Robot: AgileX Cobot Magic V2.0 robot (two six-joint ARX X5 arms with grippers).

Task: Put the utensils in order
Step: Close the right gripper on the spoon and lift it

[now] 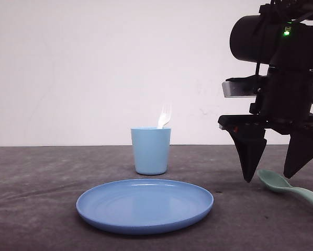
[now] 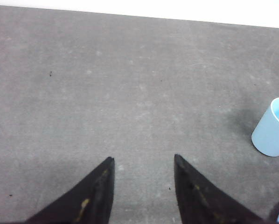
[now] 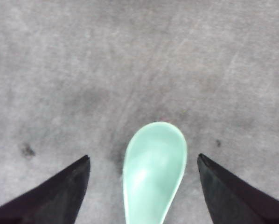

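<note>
A pale mint-green spoon (image 1: 290, 189) lies flat on the grey table at the right. My right gripper (image 1: 270, 179) hangs just over it, open, one finger on each side of the spoon's bowl (image 3: 154, 170) without touching it. A white fork (image 1: 164, 116) stands in the light blue cup (image 1: 151, 150), tines up. My left gripper (image 2: 143, 159) is open over bare table, nothing between its fingers, with the cup (image 2: 273, 128) off to one side.
A round blue plate (image 1: 145, 205) lies in front of the cup, near the table's front edge. A white wall rises behind the table. Bare grey table stretches to the left of the cup and plate.
</note>
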